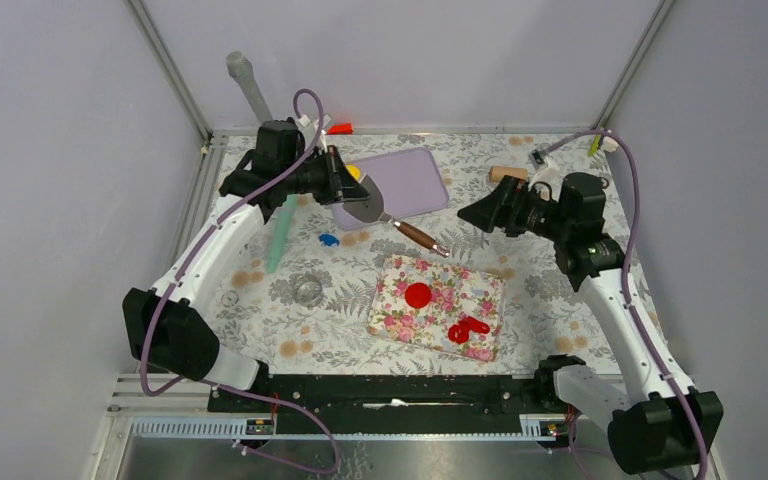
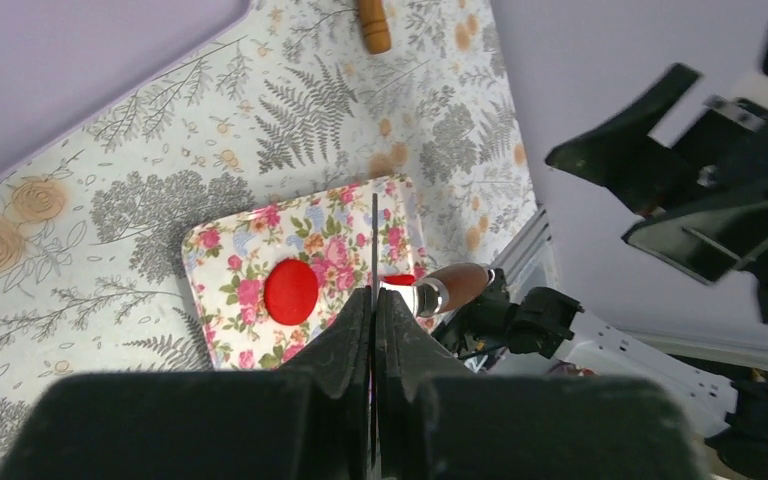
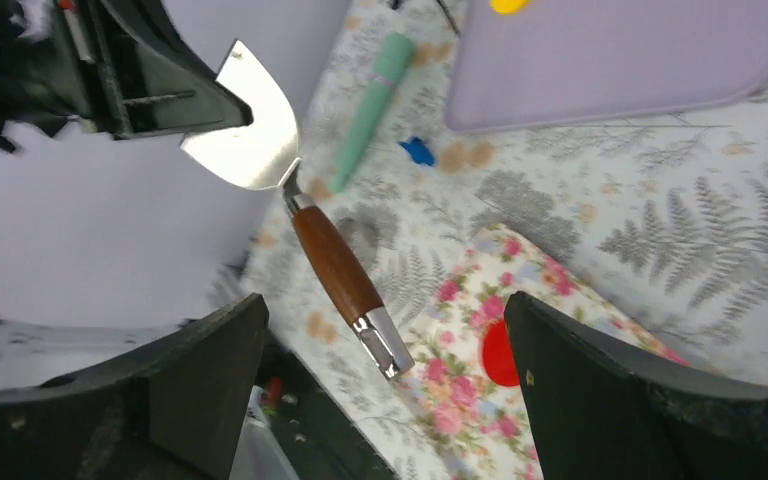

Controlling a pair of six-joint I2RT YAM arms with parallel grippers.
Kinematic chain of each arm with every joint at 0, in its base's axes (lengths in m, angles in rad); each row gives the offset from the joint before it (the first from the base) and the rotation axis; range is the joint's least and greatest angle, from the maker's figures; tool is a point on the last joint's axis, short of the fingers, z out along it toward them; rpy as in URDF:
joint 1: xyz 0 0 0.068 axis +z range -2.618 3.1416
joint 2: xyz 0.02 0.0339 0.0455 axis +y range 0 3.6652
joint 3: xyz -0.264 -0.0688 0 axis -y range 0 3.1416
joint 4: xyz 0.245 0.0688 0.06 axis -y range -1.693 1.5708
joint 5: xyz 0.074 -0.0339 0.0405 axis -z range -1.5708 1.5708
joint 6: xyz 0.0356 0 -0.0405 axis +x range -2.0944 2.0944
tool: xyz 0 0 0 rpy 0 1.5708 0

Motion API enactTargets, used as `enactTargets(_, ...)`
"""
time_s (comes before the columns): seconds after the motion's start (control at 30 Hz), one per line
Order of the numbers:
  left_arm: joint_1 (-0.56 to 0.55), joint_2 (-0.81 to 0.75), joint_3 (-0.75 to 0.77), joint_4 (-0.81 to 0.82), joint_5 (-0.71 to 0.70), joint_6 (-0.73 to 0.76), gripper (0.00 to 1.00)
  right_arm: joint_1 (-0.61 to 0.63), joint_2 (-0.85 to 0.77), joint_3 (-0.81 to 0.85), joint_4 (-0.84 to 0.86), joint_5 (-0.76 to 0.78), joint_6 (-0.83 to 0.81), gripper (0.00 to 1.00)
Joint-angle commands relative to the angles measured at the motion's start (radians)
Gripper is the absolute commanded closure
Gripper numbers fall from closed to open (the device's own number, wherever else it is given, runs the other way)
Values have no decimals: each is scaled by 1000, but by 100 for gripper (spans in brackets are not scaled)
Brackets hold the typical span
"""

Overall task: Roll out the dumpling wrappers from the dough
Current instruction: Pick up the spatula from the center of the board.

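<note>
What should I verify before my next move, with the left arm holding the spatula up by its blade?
1. Left gripper grip: ok, jaws shut on the blade of the spatula.
2. Right gripper ready: ok, jaws open, nothing between them.
3. Wooden handle free: ok, it points toward the right gripper and nothing grips it.
4. Red wrapper: ok, lies flat on the floral board.
5. Red dough scraps: ok, on the board toward its near right corner, apart from the wrapper.
6. Yellow wrapper: ok, on the purple mat.
</note>
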Motion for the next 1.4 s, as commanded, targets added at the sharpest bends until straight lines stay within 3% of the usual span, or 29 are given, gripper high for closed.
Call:
enactTargets(0.0,56,-44,-46,213,186,-81,100,-114,-9,-141,483,-375,426,4)
enactTargets(0.1,79,-78,-116,385,226,-206,100,-154,9,-225,684,-422,587,4)
enactTargets(0.23,84,-115,-174,495,205,-284,100,-156,37,-302,1034,-432,849,0)
enactTargets(0.5,84,-139,-231,610,197,-354,100,-121,17,-296,891,-377,769,0)
enactTargets(0.73,84,-130,-231,648,216,-370,100,61,67,-323,982,-261,810,4)
enactTargets(1.03,84,-140,-243,672,232,-367,100,111,109,-315,1055,-136,819,25)
enactTargets(1.37,84,-114,-231,652,261,-368,100,122,178,-279,1119,-152,863,45)
